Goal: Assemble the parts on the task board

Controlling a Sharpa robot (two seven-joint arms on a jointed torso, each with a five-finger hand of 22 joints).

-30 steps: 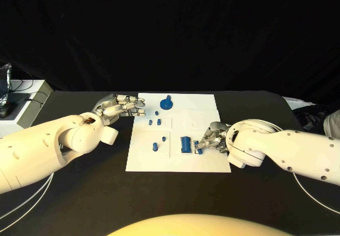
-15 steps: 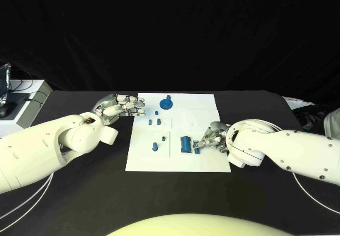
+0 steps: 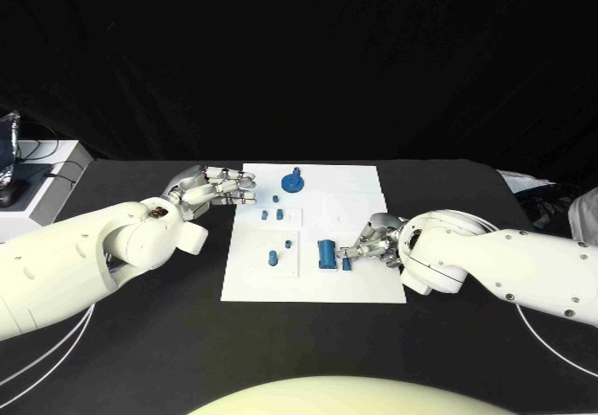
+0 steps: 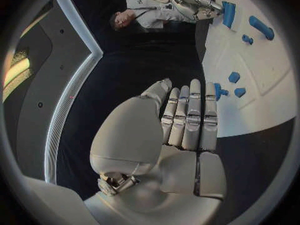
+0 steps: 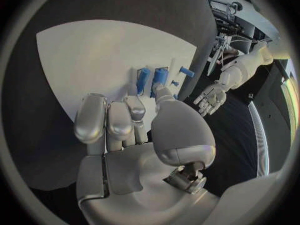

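1. The task board (image 3: 318,281) is lying mid-tabletop; most blue parts (image 3: 276,213) are sitting loose, so assembly is looking early.
2. The right robot hand (image 3: 372,242) is nudging a small blue piece (image 3: 347,264) beside the blue cylinder (image 3: 327,253).
3. The left robot hand (image 3: 212,188) is hovering off the board's edge, fingers together, grasping nothing.

Off-task items around the black table (image 3: 149,346)

A white box (image 3: 47,186) stands beside the table's far left corner with dark cables (image 3: 37,147) trailing over it, and white cables (image 3: 37,354) loop across the tabletop at the near left.
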